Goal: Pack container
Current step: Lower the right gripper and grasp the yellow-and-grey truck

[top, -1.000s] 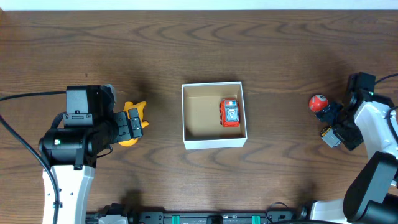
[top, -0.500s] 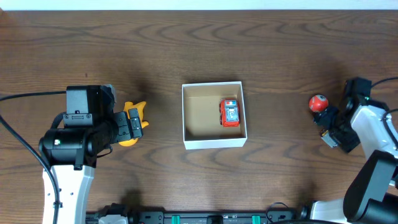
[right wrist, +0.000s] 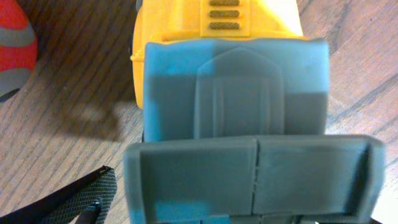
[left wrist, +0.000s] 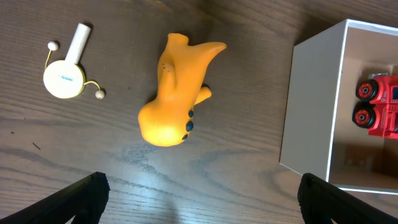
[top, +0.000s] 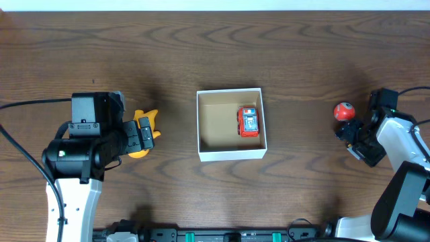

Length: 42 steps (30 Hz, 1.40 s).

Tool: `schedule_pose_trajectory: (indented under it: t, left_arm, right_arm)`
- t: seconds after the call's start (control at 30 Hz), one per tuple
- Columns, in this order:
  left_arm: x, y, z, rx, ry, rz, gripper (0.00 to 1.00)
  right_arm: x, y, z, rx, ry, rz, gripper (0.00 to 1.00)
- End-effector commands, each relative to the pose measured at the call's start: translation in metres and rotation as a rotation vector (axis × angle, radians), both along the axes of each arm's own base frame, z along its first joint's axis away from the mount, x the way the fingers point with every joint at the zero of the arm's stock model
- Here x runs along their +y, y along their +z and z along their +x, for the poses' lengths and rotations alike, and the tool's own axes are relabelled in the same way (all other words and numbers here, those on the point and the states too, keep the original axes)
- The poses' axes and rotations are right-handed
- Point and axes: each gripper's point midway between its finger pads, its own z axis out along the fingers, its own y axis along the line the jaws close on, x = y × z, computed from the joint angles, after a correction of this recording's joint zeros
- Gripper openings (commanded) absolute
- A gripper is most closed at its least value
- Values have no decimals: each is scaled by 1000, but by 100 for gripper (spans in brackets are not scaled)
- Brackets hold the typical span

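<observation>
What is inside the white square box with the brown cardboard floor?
One red toy car lies in the white square box, near its right wall. The floor under the car is covered.

Overhead, the left gripper point(top: 143, 130) covers the middle of the yellow toy point(top: 150, 115); only its ends show. The right gripper point(top: 354, 139) hides nearly all of the truck point(right wrist: 230, 93) near the right edge of the table point(top: 302, 54); whether its jaws touch it cannot be told. The right wrist view shows the truck blurred and cut off top and bottom, the red ball point(right wrist: 12, 40) clipped by the top left corner, and just one finger point(right wrist: 93, 194), at the bottom edge. In the left wrist view the box point(left wrist: 311, 106) and the red car point(left wrist: 376, 106) run off the right edge, both fingertips point(left wrist: 87, 190) are cut by the bottom edge, and the print on the white disc point(left wrist: 62, 78) is too small to read.
</observation>
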Motion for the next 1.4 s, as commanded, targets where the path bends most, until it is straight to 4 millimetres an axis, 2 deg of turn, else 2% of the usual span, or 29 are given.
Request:
schedule_pose_trajectory:
  t: [0.0, 0.27, 0.67, 0.83, 0.97, 1.13, 1.23, 1.37]
  left_arm:
    - [2, 5, 1, -13, 12, -2, 98]
    - [2, 5, 1, -13, 12, -2, 98]
    - [2, 5, 2, -13, 12, -2, 98]
    - [2, 5, 2, -13, 12, -2, 98]
    - [2, 5, 2, -11, 12, -2, 98]
    - [2, 1, 3, 3, 12, -2, 98]
    - [2, -1, 4, 12, 12, -2, 98]
    - [2, -2, 4, 17, 12, -2, 98]
  right_arm:
    - [0, -2, -1, 6, 10, 8, 82]
    - [0, -2, -2, 8, 10, 9, 79]
    - [-3, 4, 6, -17, 21, -1, 79]
    - [-4, 8, 10, -27, 33, -6, 70]
    - [-4, 9, 11, -31, 34, -8, 69]
    - [-4, 11, 14, -39, 38, -7, 61]
    - [-4, 12, 15, -42, 41, -8, 51]
    - [-4, 12, 15, -42, 42, -8, 48]
